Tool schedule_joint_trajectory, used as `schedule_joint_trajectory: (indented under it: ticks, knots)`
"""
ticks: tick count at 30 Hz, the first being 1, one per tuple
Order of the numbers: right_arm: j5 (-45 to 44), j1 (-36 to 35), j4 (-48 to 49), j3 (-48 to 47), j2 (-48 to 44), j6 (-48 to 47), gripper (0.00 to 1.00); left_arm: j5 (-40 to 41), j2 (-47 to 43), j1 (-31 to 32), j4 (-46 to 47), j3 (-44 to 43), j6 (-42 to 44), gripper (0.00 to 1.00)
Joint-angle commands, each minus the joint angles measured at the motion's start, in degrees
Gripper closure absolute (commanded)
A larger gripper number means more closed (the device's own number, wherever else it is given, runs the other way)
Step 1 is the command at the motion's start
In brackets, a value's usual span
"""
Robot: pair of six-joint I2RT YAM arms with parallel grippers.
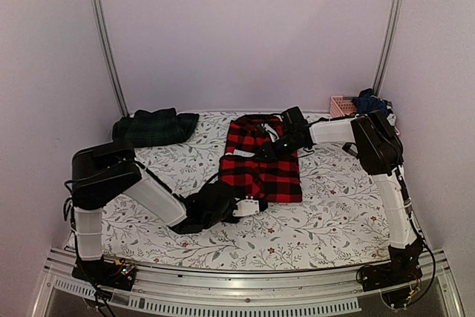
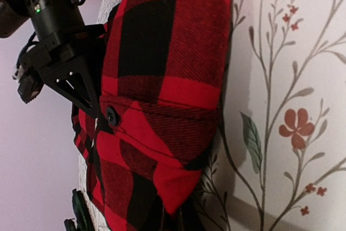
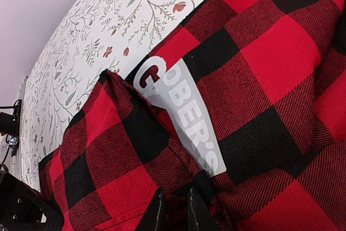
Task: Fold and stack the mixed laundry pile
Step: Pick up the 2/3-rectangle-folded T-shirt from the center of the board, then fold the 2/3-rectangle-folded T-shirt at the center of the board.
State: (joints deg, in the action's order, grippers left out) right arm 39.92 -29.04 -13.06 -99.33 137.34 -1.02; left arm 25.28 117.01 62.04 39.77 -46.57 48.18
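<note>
- The red-and-black flannel shirt [image 1: 261,172] lay flat in the middle of the leaf-patterned table cloth [image 1: 334,206].
- Its long axis ran from the back wall toward the arm bases, leaning slightly to the right at the near end.
- What I took for the collar end pointed at the wall, and the hem pointed at me.
- A white label [image 3: 184,117] with printed letters showed on a turned-over part of the shirt.
- A dark button [image 2: 112,116] sat on a flap near the far grip.
- My left arm rose from its base at the near left corner to a raised elbow. Its forearm then sloped down and to the right, low over the cloth.
- The left gripper [image 1: 251,206] sat at the shirt's near edge. In the wrist view a corner of the hem ran down between its fingertips, so I read the jaws as pressed together on that corner.
- My right arm stood up from the near right corner to a high elbow, with the forearm reaching left, almost level, to the shirt's far half.
- The right gripper [image 3: 175,212] had its two fingers close together, pinching a fold of the flannel.
- A dark green tartan piece [image 1: 156,127] lay bunched at the far left, well apart from the shirt.
- A pink basket [image 1: 341,105] stood at the far right corner, with dark blue clothes [image 1: 369,99] heaped just beside it or in it; I could not tell which.
</note>
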Motion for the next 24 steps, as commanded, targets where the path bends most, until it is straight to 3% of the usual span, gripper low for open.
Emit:
schedule_joint_trajectory:
  ticks: [1, 15, 20, 24]
  knots:
    - [-1.57, -1.62, -2.74, 3.07, 2.68, -1.88, 0.86, 1.34, -5.01, 1.75, -5.38, -2.52, -0.56, 1.00]
    - [6.47, -10.84, 4.60, 28.33, -14.45, 2.53, 0.84, -10.31, -31.23, 8.62, -42.97, -5.30, -19.29, 1.00]
    - [9.58, -17.40, 9.33, 36.68, -18.54, 6.71, 0.84, -16.19, -36.30, 9.03, -51.11, -10.47, -23.33, 1.00]
    - [13.26, -22.74, 18.65, 45.68, -21.95, 14.29, 0.82, -21.27, -38.58, 9.11, -56.40, -13.16, -26.60, 1.00]
